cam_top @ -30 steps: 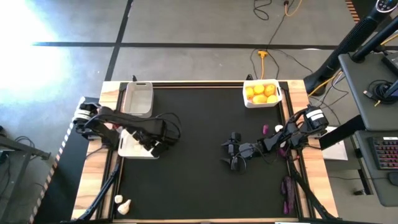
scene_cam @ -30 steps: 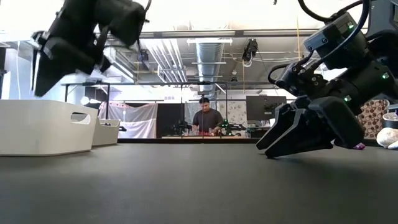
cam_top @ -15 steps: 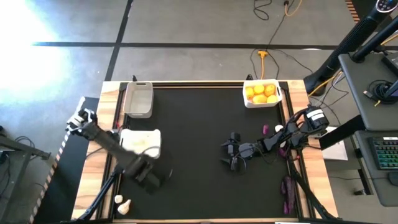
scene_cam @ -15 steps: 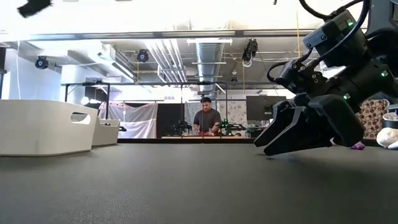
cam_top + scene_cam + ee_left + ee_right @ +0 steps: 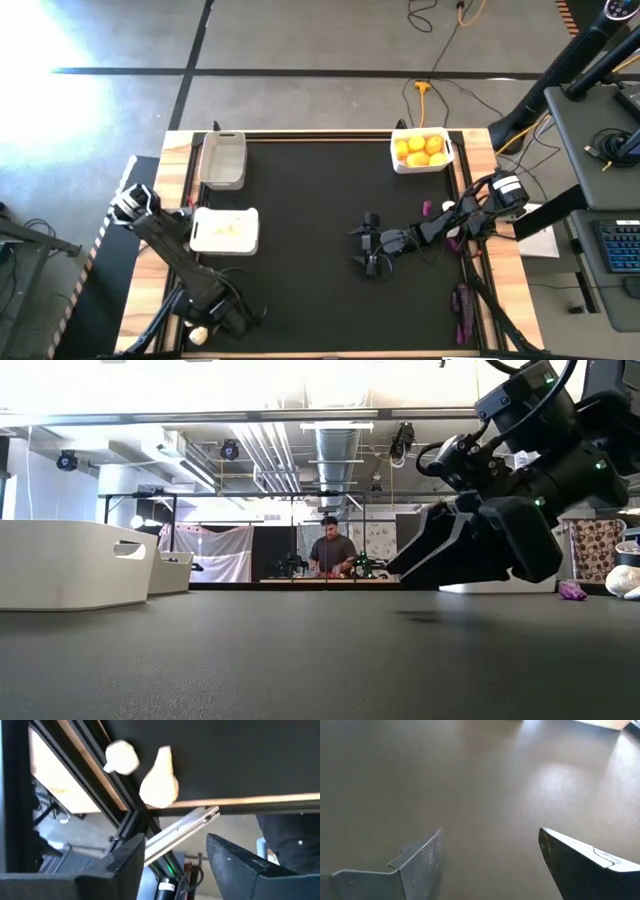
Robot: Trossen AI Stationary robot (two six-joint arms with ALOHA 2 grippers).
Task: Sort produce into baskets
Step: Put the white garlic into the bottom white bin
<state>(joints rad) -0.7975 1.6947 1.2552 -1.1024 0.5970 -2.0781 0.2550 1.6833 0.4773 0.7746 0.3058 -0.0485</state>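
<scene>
Left tool (image 5: 175, 852) spread wide, empty, over two garlic bulbs (image 5: 159, 777) at surface's near-left edge; pickup step; next: descend, pinch one bulb, carry to white basket (image 5: 225, 230); right tool (image 5: 490, 857) wide, idle mid-surface.

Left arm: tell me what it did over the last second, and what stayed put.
The left arm swung from above the white basket to the table's near left corner, and its tool now hangs with fingers apart by the two garlic bulbs, holding nothing. The right tool, open, lifted slightly off the mat. The baskets and fruit did not move.
</scene>
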